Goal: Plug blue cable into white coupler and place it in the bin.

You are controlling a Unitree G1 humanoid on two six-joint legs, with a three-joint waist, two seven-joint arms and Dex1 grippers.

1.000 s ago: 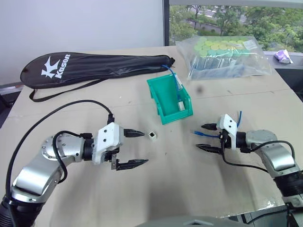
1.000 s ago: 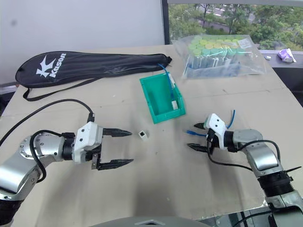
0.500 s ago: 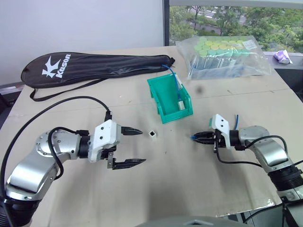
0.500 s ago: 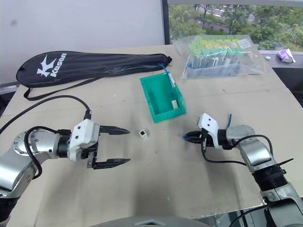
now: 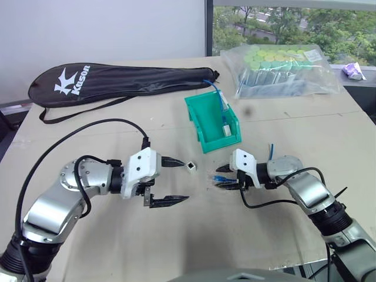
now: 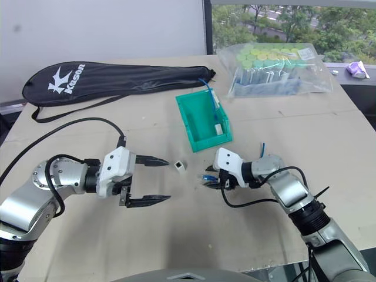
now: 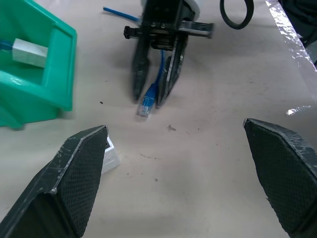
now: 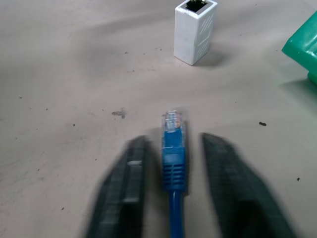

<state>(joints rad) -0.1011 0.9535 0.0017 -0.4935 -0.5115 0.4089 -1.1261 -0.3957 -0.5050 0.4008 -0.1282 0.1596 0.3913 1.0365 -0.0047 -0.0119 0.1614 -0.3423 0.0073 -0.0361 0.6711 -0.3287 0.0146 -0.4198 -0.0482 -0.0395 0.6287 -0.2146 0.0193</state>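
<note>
Coupler: white coupler (image 5: pixel 191 167) sits upright on the tabletop (image 5: pixel 282 135), socket up, just off the upper fingertip of the left gripper (image 5: pixel 175 181); not gripped.
Left claw: released, fingers spread wide, hovering low over the table beside the coupler, nothing between them.
Right claw: right gripper (image 5: pixel 221 179) points toward the coupler. In the right wrist view the fingers (image 8: pixel 128 191) stand a little apart on either side of the plug, gaps visible both sides; can't tell whether it's clamped or loose.
Cable: blue cable (image 8: pixel 173 163) lies between the right fingers, clear plug tip sticking out past the fingertips and aimed at the coupler, still apart from it. Its tail rises behind the right wrist.
Bin: teal bin (image 5: pixel 200 117) on the table beyond both grippers, near the coupler. Already holds another blue cord with a white block on its end.
Other: black racket bag (image 5: pixel 117 79) along the far left of the table; clear bag of green-capped items (image 5: pixel 282 67) far right.
</note>
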